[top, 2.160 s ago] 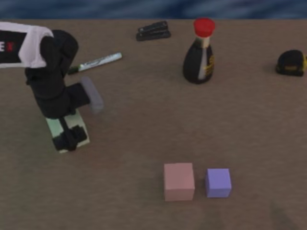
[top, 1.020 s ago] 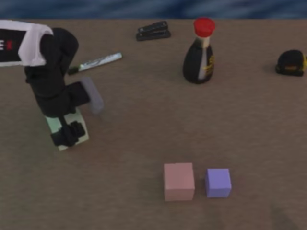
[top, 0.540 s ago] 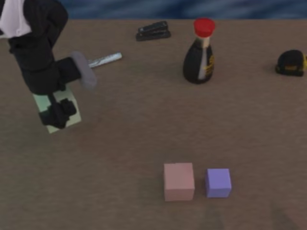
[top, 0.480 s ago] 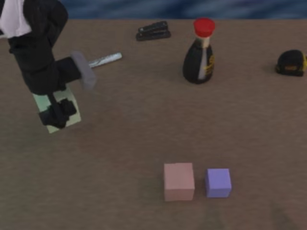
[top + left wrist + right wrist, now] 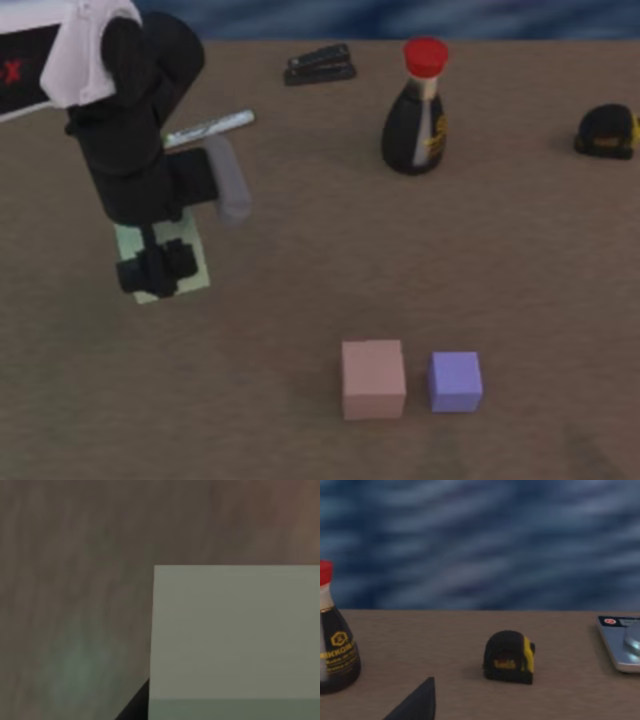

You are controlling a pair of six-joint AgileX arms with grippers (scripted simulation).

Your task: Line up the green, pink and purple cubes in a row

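Left gripper – fingers clamped on green cube, table's left. Pink cube, purple cube – 2 side by side, near front edge.

Pale green cube, pink cube, purple cube.

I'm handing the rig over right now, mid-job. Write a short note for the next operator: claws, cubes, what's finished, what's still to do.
Left claw: shut on the green cube, at the table's left side; the left wrist view shows the cube filling much of the frame.
Right claw: out of the top view, parked, its wrist camera facing the tape measure and soy sauce bottle.
Pink cube and purple cube: side by side near the front edge, a small gap between them, pink on the left.
Done: pink and purple already form a row.
Left: bring the green cube over, probably to the pink cube's left, set it in line, release.
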